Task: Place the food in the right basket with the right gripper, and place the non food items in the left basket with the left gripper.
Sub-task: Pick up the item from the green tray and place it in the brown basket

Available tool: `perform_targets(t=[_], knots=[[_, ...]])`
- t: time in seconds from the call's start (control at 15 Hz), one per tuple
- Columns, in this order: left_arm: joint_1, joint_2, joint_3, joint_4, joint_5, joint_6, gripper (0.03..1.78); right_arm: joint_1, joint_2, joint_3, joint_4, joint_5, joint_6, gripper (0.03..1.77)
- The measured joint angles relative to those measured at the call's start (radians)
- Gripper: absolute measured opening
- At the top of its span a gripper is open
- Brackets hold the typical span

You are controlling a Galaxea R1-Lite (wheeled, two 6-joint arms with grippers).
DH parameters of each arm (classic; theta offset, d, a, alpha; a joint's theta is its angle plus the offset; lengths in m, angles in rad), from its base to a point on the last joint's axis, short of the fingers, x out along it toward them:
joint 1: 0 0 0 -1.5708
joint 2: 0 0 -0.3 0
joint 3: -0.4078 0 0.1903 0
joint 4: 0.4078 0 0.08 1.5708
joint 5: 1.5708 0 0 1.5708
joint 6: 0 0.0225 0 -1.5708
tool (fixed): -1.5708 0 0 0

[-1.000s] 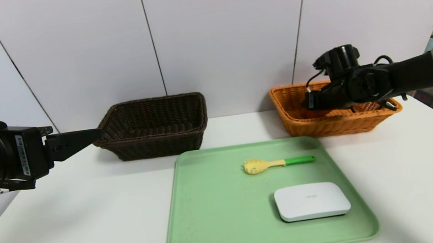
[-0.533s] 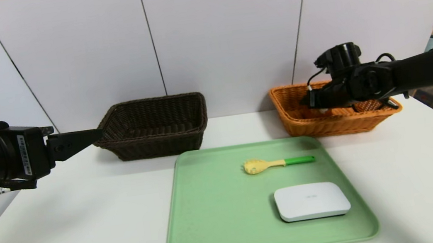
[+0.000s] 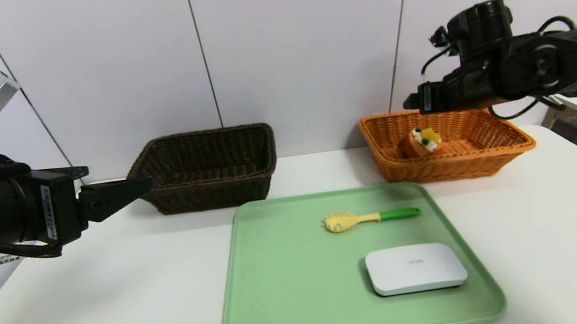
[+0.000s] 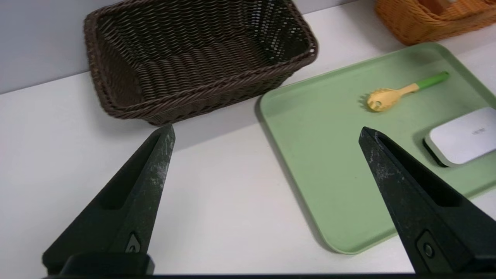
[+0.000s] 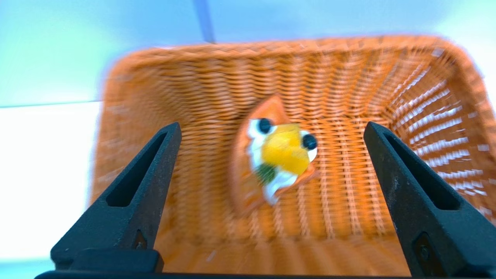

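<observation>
A small orange-brown toy cake wedge point(image 3: 422, 141) with white cream, yellow fruit and dark berries lies inside the orange-tan woven wicker basket point(image 3: 509, 147). The flat white rounded-rectangle device point(image 3: 415, 267) and the slim yellow-headed, green-handled utensil point(image 3: 368, 219) lie apart from the empty dark brown wicker basket point(image 3: 209, 192).

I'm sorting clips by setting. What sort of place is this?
Probably a robot test lab, not a home: a bare white table against plain grey wall panels, with a green tray and two wicker baskets laid out as a staged sorting exercise.

White table point(image 3: 116, 296) holds green tray point(image 3: 284, 296), two baskets.
</observation>
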Motion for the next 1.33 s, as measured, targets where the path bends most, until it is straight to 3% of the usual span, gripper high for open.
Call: perform_targets(t=[0.2, 0.4, 0.53, 0.73, 1.07, 1.33], knots=[[-0.112, 0.03, -0.024, -0.001, -0.055, 0.004, 1.69, 0.048, -0.139, 0.0, 0.093, -0.003, -0.007, 1.66], [-0.204, 0.101, -0.041, -0.003, -0.261, 0.009, 1.69, 0.074, -0.265, 0.001, 0.139, -0.003, -0.008, 1.67], [-0.25, 0.169, -0.047, -0.016, -0.314, 0.047, 1.69, 0.082, -0.344, 0.003, 0.182, 0.0, -0.009, 1.68], [-0.3, 0.311, -0.048, -0.112, -0.334, 0.121, 1.69, 0.094, -0.451, 0.008, 0.259, 0.005, -0.004, 1.69], [-0.384, 0.591, -0.091, -0.354, -0.352, 0.257, 1.69, 0.098, -0.588, 0.101, 0.274, 0.006, -0.001, 1.69], [-0.482, 0.766, -0.186, -0.411, -0.352, 0.296, 1.69, 0.098, -0.683, 0.191, 0.274, 0.007, 0.04, 1.69]])
